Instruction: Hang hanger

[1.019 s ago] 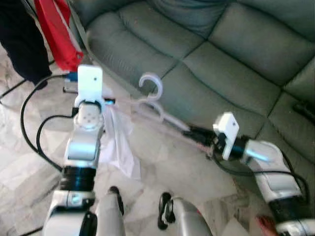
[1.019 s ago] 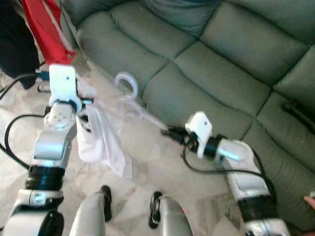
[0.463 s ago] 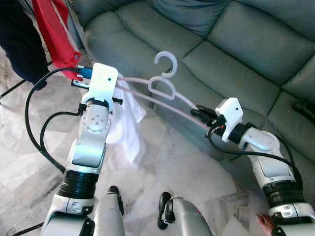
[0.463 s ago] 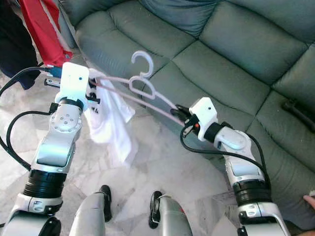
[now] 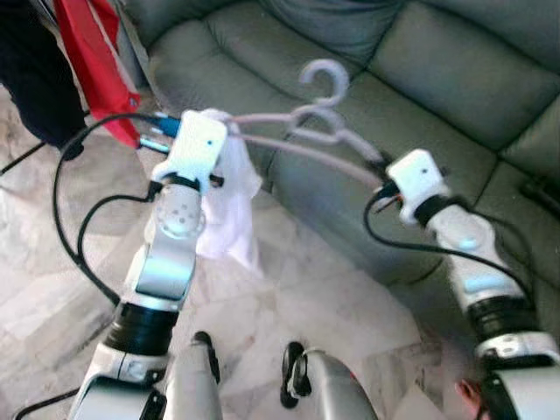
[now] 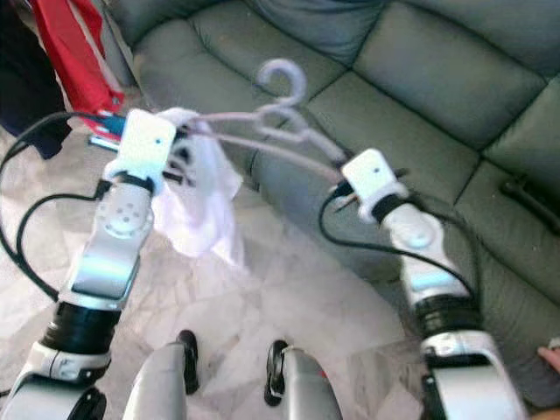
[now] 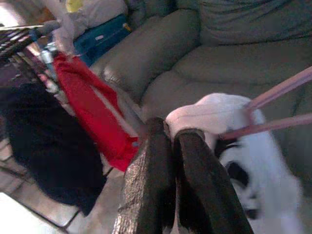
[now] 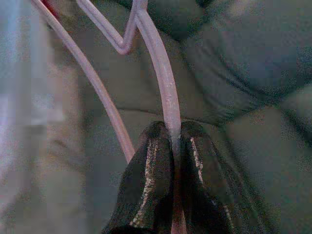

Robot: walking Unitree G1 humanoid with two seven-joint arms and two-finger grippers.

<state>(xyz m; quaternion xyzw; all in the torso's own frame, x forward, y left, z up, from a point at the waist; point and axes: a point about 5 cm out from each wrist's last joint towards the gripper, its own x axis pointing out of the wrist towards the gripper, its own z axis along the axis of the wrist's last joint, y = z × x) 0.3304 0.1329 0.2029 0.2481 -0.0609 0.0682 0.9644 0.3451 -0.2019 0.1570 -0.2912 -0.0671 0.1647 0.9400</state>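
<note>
A pale pink plastic hanger [image 5: 306, 114] is held level in the air in front of the sofa, hook up. A white garment [image 5: 229, 206] is draped over its left end and hangs down. My left gripper [image 7: 170, 134] is shut on that end, pinching the white cloth [image 7: 209, 114] where the two pink bars run in. On the other end, my right gripper [image 8: 171, 127] is shut on the hanger's arm [image 8: 158, 73]. In the head views the left gripper [image 5: 220, 115] and the right gripper [image 5: 382, 175] sit at about the same height.
A grey-green leather sofa [image 5: 420, 96] spans the back and right. A red garment [image 5: 92, 52] and a black one [image 5: 35, 79] hang at the far left, beside a rack [image 7: 19, 36]. The marble floor [image 5: 332, 306] lies below. A black object [image 5: 542, 194] rests on the sofa at right.
Both arms have lifted the hanger higher and further towards the sofa, and the white garment has risen with it. Both grips are unchanged.
</note>
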